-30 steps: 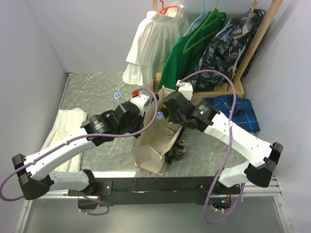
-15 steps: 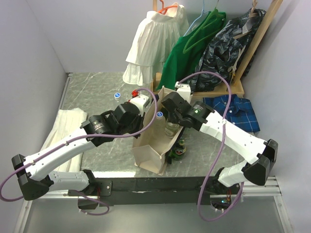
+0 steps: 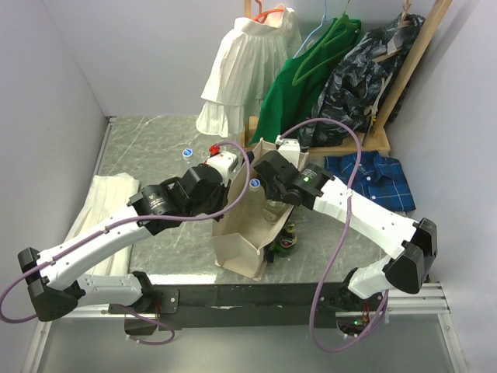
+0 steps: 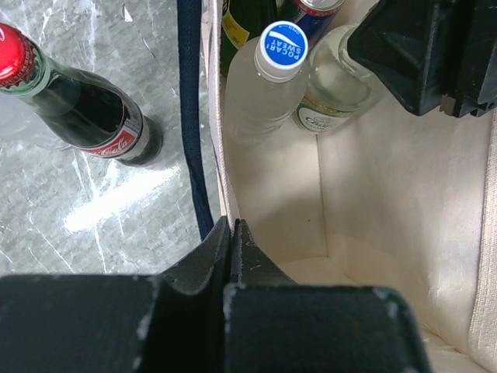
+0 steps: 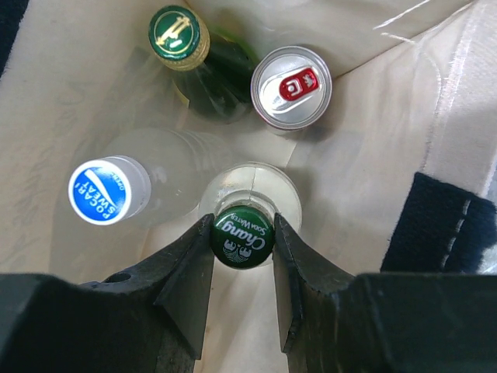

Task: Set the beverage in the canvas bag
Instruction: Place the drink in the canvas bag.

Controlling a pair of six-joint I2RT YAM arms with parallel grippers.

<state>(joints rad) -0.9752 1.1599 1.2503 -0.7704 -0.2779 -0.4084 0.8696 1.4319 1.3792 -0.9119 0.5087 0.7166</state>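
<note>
Inside the canvas bag [image 5: 373, 116], our right gripper [image 5: 242, 227] pinches a clear glass bottle's [image 5: 250, 185] round green cap [image 5: 242, 238]; our left gripper [image 4: 231, 227] clamps the cloth rim [image 4: 214, 116].

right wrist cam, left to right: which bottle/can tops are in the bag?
White-and-blue Pocari Sweat bottle cap → green-and-gold cap of dark glass bottle → green Chang cap → silver can top with red tab

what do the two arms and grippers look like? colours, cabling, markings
Left arm and right arm: white link shells, black joint housings and bases. A loose purple cable loops along each. Small green light on the right arm's wrist housing. Fingers are matte black wedges, edges scuffed; no markings visible.
</note>
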